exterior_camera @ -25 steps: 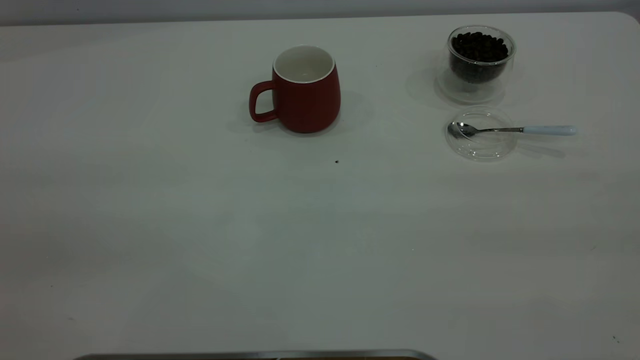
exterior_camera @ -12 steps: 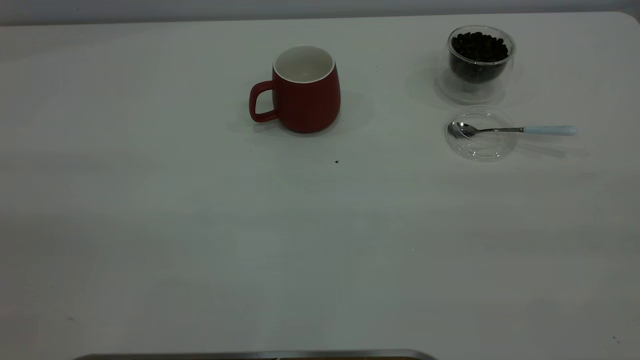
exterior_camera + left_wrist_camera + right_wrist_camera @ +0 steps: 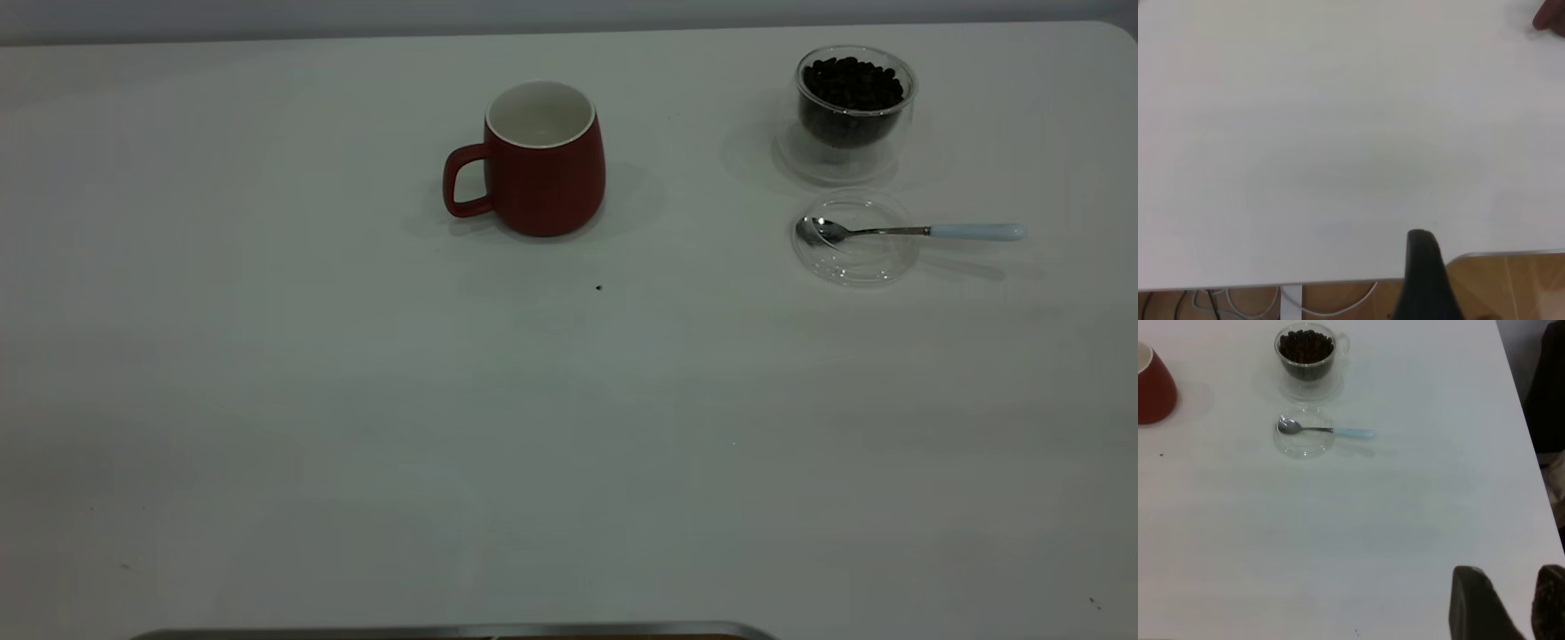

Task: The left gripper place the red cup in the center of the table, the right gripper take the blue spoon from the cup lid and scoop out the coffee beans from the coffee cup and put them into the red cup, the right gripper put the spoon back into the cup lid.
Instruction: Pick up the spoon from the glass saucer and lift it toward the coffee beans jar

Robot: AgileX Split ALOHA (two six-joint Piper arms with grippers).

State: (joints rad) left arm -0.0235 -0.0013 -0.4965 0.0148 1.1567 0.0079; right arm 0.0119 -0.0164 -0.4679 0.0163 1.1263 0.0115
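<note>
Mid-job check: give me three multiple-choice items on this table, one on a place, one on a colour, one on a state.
1. The blue spoon's bowl rests:
A. in the cup lid
B. in the red cup
C. on bare table

2. The spoon handle is:
A. red
B. pale blue
C. black

3. The coffee cup is:
A. empty
B. tipped over
C. upright, holding coffee beans

Answers: 1 A, the metal bowl lies inside the clear disc; 2 B, the handle jutting past the lid is light blue; 3 C, dark beans fill the standing glass.
</note>
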